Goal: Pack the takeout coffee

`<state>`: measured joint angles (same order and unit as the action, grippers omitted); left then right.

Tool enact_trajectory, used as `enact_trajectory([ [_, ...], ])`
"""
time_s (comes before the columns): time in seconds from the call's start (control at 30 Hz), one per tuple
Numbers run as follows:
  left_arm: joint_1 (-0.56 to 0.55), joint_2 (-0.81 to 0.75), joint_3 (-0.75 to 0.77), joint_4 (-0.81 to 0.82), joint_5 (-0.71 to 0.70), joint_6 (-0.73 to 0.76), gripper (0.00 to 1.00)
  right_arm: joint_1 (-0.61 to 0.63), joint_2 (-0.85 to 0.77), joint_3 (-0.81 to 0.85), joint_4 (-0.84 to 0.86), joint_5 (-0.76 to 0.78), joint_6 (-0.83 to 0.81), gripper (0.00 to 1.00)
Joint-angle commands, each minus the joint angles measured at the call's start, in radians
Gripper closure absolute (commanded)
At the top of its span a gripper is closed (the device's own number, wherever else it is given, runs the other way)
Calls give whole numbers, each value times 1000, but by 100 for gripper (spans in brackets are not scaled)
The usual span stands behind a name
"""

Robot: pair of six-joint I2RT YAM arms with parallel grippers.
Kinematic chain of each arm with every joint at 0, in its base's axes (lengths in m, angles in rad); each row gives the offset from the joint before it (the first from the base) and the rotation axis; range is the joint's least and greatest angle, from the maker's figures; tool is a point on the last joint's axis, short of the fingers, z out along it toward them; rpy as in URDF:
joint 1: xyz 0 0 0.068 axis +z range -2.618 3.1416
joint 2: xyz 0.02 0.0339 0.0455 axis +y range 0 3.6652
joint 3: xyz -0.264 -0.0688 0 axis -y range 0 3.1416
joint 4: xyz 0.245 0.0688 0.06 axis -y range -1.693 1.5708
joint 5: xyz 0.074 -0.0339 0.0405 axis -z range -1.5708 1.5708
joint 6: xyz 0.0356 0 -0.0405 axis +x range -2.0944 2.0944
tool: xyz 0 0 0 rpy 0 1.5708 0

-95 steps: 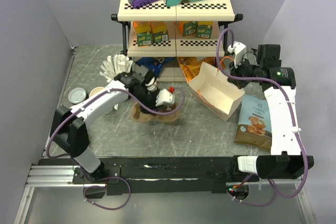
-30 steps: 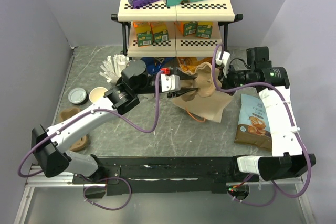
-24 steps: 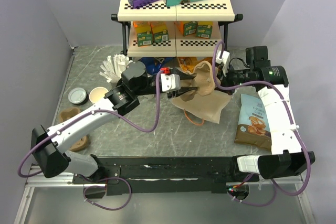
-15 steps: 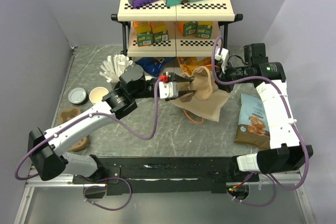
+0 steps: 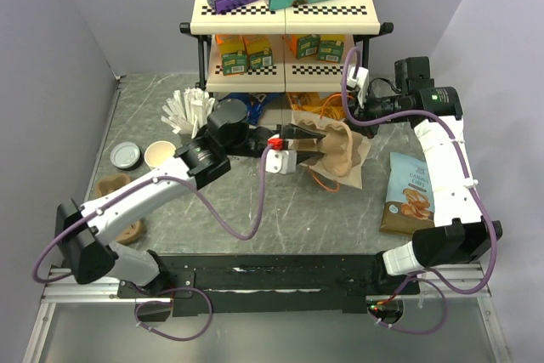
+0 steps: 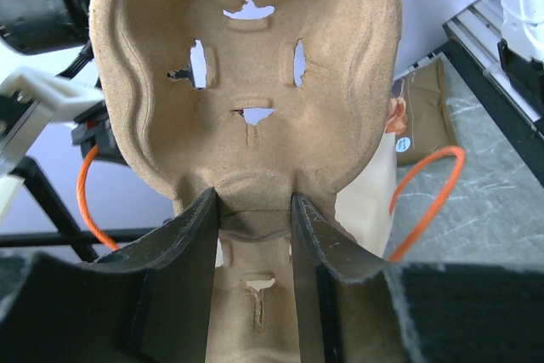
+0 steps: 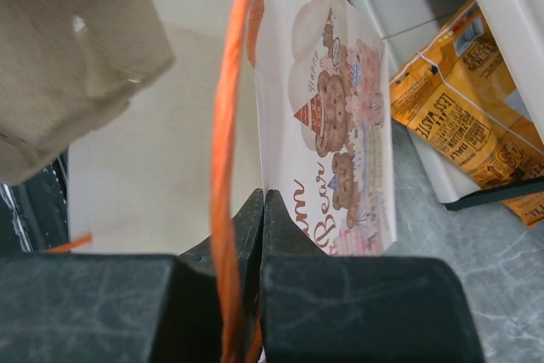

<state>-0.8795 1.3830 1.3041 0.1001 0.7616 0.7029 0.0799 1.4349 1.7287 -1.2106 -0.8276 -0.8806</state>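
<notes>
The takeout coffee [image 5: 159, 155], a small white paper cup with a cream inside, stands on the table at the left, far from both grippers. My left gripper [image 5: 313, 136] [image 6: 252, 210] is shut on the middle rib of a brown pulp cup carrier [image 5: 342, 146] [image 6: 246, 82], which it holds at the mouth of a cream paper bag [image 5: 347, 178] [image 7: 331, 125] with orange handles [image 7: 229, 125]. My right gripper [image 5: 353, 119] [image 7: 263, 210] is shut on the bag's top edge, beside a handle. A bear print shows on the bag's wall.
A flat grey lid [image 5: 125, 155] and a dark cup of white sticks [image 5: 191, 112] stand near the coffee. A second pulp carrier [image 5: 119, 201] lies at the left. A chip bag [image 5: 414, 193] lies at the right; a stocked shelf [image 5: 285, 14] and orange snack bags [image 7: 459, 125] are behind.
My right gripper has pulled the bag's edge toward the middle, gathering the bag up. My left gripper has carried the pulp carrier right and higher, against the bag.
</notes>
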Motion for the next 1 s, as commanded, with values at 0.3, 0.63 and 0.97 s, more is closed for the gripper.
enact_trajectory([
  [0.3,-36,97,144,-174,90,234,99,50,-76,-67,40,91,-66,100],
  [0.63,-55,119,164,-198,96,253,99,50,-54,-37,52,68,-47,100],
  [0.97,-53,191,253,-374,-30,222,99,52,-111,-55,46,105,-98,100],
])
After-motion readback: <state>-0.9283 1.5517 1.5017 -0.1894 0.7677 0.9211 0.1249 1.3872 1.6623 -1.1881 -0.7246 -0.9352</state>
